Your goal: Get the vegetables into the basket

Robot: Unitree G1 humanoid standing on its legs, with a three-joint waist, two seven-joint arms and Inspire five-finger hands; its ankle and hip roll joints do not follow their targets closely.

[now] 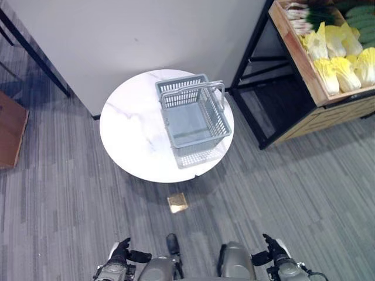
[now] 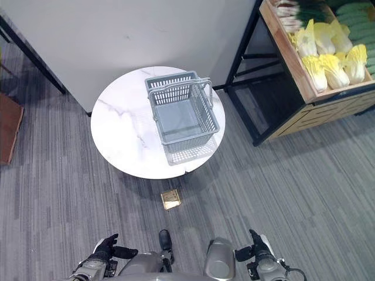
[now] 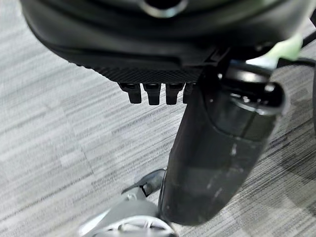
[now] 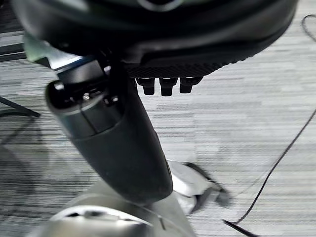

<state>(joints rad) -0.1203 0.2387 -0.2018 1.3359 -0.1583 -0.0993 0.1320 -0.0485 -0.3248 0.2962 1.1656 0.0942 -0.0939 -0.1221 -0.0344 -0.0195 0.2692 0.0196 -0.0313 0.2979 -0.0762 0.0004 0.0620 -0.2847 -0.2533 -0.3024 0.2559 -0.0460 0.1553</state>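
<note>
An empty grey plastic basket [image 1: 188, 124] stands on a round white marble table [image 1: 132, 132], its handles up. The vegetables lie in a wooden crate [image 1: 306, 65] at the far right: pale yellow cabbages [image 1: 343, 64], green cucumbers [image 1: 364, 24] and a bunch of pale stalks [image 1: 299, 20]. My left hand [image 1: 120, 253] and right hand [image 1: 274, 250] hang low at the near edge, well short of the table and the crate. Both are open and hold nothing. In the wrist views the left hand [image 3: 148, 54] and the right hand [image 4: 163, 44] show over bare carpet.
The crate rests on a black metal rack [image 1: 249, 52] to the right of the table. A white partition [image 1: 146, 35] stands behind the table. A brass floor plate [image 1: 177, 202] lies in the grey carpet before it. A brown wooden piece [image 1: 10, 129] sits at the left edge.
</note>
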